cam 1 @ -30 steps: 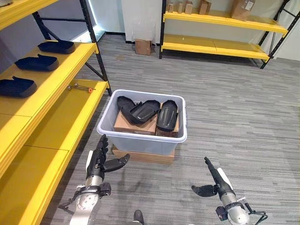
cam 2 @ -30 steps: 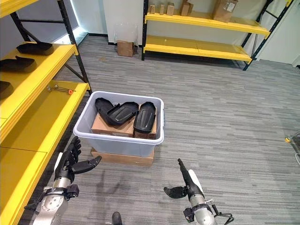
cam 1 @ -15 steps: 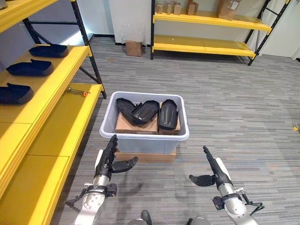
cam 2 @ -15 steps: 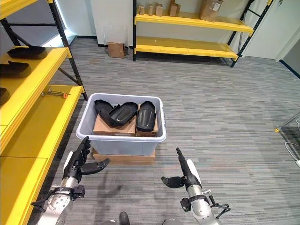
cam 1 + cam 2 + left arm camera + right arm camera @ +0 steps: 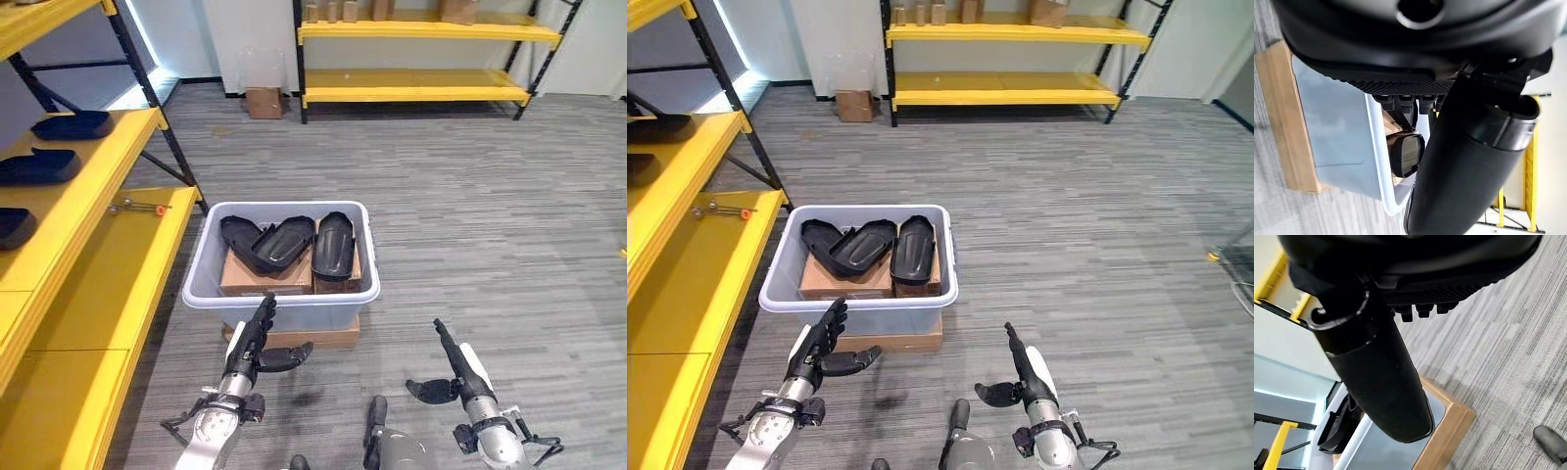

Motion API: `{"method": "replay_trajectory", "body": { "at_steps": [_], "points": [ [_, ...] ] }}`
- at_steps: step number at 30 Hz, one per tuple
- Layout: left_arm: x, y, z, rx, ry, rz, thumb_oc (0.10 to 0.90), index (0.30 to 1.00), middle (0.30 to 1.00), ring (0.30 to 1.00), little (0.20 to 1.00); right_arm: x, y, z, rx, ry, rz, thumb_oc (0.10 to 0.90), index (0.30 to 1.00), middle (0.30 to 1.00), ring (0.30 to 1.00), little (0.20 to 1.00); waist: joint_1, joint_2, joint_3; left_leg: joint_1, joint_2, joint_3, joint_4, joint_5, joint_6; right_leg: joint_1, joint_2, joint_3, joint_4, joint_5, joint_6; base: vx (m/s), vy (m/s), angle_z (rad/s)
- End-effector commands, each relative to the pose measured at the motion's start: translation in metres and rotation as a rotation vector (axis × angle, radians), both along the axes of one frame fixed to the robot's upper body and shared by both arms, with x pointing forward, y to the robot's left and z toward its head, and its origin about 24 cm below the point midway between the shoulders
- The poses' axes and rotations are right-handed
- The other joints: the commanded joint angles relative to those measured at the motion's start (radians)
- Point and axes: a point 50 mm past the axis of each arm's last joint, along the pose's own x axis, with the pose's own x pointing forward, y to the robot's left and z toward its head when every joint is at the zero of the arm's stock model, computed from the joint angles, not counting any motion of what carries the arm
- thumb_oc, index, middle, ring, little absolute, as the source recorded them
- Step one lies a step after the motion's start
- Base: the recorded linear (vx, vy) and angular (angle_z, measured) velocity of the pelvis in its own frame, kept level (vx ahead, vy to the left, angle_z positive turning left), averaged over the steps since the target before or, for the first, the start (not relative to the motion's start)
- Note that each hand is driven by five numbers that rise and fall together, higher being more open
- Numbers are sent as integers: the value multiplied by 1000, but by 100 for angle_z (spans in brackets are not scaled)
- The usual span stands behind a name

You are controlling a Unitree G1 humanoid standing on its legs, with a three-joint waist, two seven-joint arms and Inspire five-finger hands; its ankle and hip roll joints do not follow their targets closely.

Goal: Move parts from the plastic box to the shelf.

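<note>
A pale grey plastic box [image 5: 281, 290] stands on a flat cardboard base on the floor. Inside it three black shell-shaped parts [image 5: 282, 242] lie on top of brown cartons. Three more black parts [image 5: 41, 166] rest on the yellow shelf [image 5: 93, 186] at the left. My left hand [image 5: 254, 343] is open just in front of the box's near wall, fingers pointing forward and slightly down, holding nothing. My right hand [image 5: 453, 365] is open low at the right, over bare floor, away from the box. The box's rim [image 5: 1382, 161] and one part [image 5: 1405, 152] show past the left hand's fingers.
The yellow shelf unit runs along the left, with a small tool [image 5: 137, 206] on its lower board [image 5: 122, 284]. A second yellow shelf [image 5: 421, 88] with cartons stands at the far wall, and a small carton [image 5: 263, 102] sits on the floor beside it. Grey floor lies to the right.
The camera has moved, so the whole scene has shifted. The left hand has come closer to the box's near wall. Both hands stay open and empty.
</note>
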Motion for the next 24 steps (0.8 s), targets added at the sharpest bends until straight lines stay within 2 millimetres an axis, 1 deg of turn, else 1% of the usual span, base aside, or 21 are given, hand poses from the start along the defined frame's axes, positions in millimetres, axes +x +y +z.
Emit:
{"method": "replay_trajectory", "body": {
  "at_steps": [1,5,8,10,11,12,14,16,17,18,19,21,24],
  "points": [
    [20,3,41,-43,-198,-1,900,1000,1000,1000,1000,33,3,38,-36,-219,68,900,1000,1000,1000,1000,3,-13,-73,51,-57,19,118,-170,24,13,32,-24,-27,53,-30,304,-56,-11],
    [15,7,34,-55,-152,-8,900,1000,1000,1000,1000,34,6,43,-40,-259,101,900,1000,1000,1000,1000,2,-6,-82,52,-37,40,136,-186,20,13,37,-38,30,-7,-62,270,-88,-8],
    [12,5,31,-70,-149,-10,900,1000,1000,1000,1000,34,3,47,-54,-273,100,900,1000,1000,1000,1000,-4,-4,-89,55,-31,44,144,-199,18,8,46,-40,43,-31,-77,195,-92,-1],
    [11,4,31,-77,-158,-16,900,1000,1000,1000,1000,34,3,49,-67,-282,102,900,1000,1000,1000,1000,-7,-2,-94,54,-26,46,150,-196,13,11,61,-45,37,-44,-90,166,-114,0],
    [11,2,31,-82,-165,-28,900,1000,1000,1000,1000,34,2,49,-71,-287,104,900,1000,1000,1000,1000,-7,0,-100,51,-18,48,160,-177,3,18,76,-50,25,-54,-103,157,-129,3],
    [11,2,32,-84,-168,-31,900,1000,1000,1000,1000,34,2,50,-71,-289,104,900,1000,1000,1000,1000,-7,1,-102,50,-16,49,163,-171,0,20,79,-52,22,-56,-106,180,-155,3],
    [12,-1,32,-93,-179,-45,900,1000,1000,1000,1000,33,2,50,-88,-297,118,900,1000,1000,1000,1000,-10,7,-113,44,-3,55,187,-125,-22,35,99,-59,4,-75,-126,176,-144,1],
    [13,-2,33,-101,-181,-45,900,1000,1000,1000,1000,32,1,51,-96,-302,124,900,1000,1000,1000,1000,-11,13,-120,39,6,57,206,-95,-37,44,112,-60,0,-91,-141,153,-121,3],
    [13,-1,32,-109,-179,-38,900,1000,1000,1000,1000,32,1,51,-97,-303,123,900,1000,1000,1000,1000,-11,17,-125,30,15,58,227,-71,-48,52,122,-58,-2,-106,-154,114,-93,1],
    [13,-1,32,-110,-179,-36,900,1000,1000,1000,1000,32,1,51,-96,-304,123,900,1000,1000,1000,1000,-11,18,-126,27,18,58,236,-62,-53,54,125,-57,-2,-112,-159,185,-152,-3],
    [15,0,32,-105,-181,-27,900,1000,1000,1000,1000,33,0,52,-95,-306,121,900,1000,1000,1000,1000,-12,21,-131,10,27,56,273,-37,-66,62,139,-49,3,-134,-175,183,-156,-7],
    [17,2,32,-101,-185,-10,900,1000,1000,1000,1000,33,1,53,-104,-315,129,900,1000,1000,1000,1000,-15,23,-133,-12,41,55,331,-13,-80,68,152,-36,19,-165,-195,195,-169,-9],
    [19,5,33,-98,-193,10,900,1000,1000,1000,1000,33,0,55,-111,-321,135,900,1000,1000,1000,1000,-21,25,-138,-29,55,55,406,13,-98,71,166,-24,30,-194,-216,143,-131,-12]
  ]
}}
